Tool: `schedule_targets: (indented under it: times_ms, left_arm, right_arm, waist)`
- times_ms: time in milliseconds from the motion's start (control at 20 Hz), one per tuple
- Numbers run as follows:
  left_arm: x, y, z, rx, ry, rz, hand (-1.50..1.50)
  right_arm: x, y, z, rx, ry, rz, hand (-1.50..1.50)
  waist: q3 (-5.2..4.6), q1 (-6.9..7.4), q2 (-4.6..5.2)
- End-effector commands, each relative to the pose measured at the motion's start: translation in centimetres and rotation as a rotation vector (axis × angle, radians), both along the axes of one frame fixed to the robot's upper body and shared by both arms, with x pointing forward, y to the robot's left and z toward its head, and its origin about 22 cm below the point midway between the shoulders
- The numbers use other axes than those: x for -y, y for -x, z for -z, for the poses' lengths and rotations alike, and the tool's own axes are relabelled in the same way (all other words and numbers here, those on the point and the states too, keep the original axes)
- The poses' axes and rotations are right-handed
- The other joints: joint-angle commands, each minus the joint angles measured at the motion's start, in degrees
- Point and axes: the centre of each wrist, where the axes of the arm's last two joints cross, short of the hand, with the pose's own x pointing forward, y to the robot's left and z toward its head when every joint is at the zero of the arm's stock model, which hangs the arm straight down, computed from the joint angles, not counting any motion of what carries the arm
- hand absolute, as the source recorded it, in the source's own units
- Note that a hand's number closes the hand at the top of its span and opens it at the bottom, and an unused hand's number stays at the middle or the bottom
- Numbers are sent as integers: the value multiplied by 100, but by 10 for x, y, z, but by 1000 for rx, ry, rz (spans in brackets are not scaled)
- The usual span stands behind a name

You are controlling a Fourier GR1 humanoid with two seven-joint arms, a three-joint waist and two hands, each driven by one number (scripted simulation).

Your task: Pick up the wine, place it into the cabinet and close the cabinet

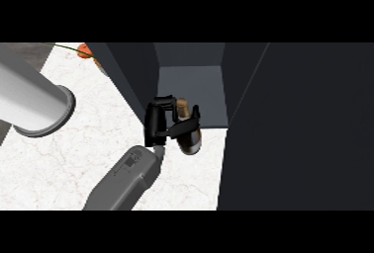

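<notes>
The left hand (162, 121), black at the end of a grey forearm that comes up from the near edge, is clenched round the dark brown glass wine bottle (190, 141). Its fingers wrap the bottle's left side and a thumb crosses over the middle of the body. The bottle lies just right of the palm, partly hidden by the fingers: a lighter brown end shows past the hand on the far side and a darker rounded end shows on the near side. Whether it rests on anything cannot be told.

Hand and bottle are at the mouth of the open dark grey cabinet (131, 74). The bottle's far end lies over the front edge of the cabinet's paler grey inner floor (191, 86), and its near end is over the white marbled worktop (80, 158). The cabinet's left wall stands just left of the hand. The wide dark cabinet door (300, 128) stands open just right of the bottle and fills the right side.

Far to the left, a thick pale grey cylinder with a flanged end (33, 101) reaches in over the worktop. A small orange object (85, 50) shows at the far edge, partly hidden behind the cabinet.
</notes>
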Motion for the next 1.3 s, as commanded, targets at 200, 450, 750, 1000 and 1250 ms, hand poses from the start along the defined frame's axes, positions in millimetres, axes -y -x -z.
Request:
schedule_targets:
  times_ms: [200,450,750,1000,1250]
  left_arm:
    - [-3,-34,4,6,38,22,150]
    - [6,-49,-11,-16,46,28,150]
    - [11,-67,-26,-33,25,10,150]
    - [2,-72,-14,-88,-92,-48,150]
    - [-14,-71,2,-124,-118,-55,150]
  right_arm:
    - [3,2,-6,6,-42,-11,-150]
    - [11,-3,-1,18,-29,-21,-150]
    - [19,-5,6,13,-25,-32,-150]
    - [-3,-5,-10,30,-21,-80,-150]
    - [10,-7,-14,45,-36,-62,-150]
  waist:
    - [1,-11,7]
    - [2,-29,10]
    - [4,-63,20]
    - [-3,-239,84]
    - [-2,-239,93]
